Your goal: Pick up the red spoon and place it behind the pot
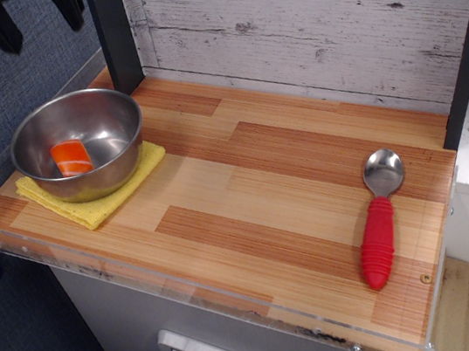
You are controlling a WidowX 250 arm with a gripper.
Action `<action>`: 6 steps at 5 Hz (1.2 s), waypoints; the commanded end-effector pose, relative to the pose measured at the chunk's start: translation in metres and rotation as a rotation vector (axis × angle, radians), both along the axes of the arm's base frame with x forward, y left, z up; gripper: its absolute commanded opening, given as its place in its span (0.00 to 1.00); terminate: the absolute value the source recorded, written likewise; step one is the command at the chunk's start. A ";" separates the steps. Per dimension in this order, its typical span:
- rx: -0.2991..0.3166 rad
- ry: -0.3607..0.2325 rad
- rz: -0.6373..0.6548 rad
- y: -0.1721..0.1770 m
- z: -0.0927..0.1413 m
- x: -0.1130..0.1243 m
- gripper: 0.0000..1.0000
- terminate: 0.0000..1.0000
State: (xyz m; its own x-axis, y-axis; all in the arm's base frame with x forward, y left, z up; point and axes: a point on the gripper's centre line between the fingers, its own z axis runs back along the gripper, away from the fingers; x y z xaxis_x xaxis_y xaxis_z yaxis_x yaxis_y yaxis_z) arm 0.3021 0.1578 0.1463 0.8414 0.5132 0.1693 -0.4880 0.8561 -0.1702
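Note:
The red spoon point(379, 223) lies flat near the table's right front corner, with its silver bowl pointing to the back and its ribbed red handle to the front. The pot point(78, 142), a shiny steel bowl, stands at the left on a yellow cloth point(93, 195) and holds a small orange block point(71, 157). My gripper point(31, 19) hangs at the top left corner, above and behind the pot, far from the spoon. Its two black fingers are spread apart and hold nothing. Its upper part is cut off by the frame.
A black post point(113, 35) stands right behind the pot against the white plank wall point(300, 24). Another dark post point(466, 44) rises at the right rear. A clear acrylic lip point(190, 292) runs along the table's front edge.

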 end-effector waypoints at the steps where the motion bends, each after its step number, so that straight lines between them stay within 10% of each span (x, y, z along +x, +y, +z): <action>1: 0.038 0.033 -0.123 -0.078 -0.011 0.002 1.00 0.00; 6: 0.059 -0.074 -0.329 -0.200 -0.044 -0.003 1.00 0.00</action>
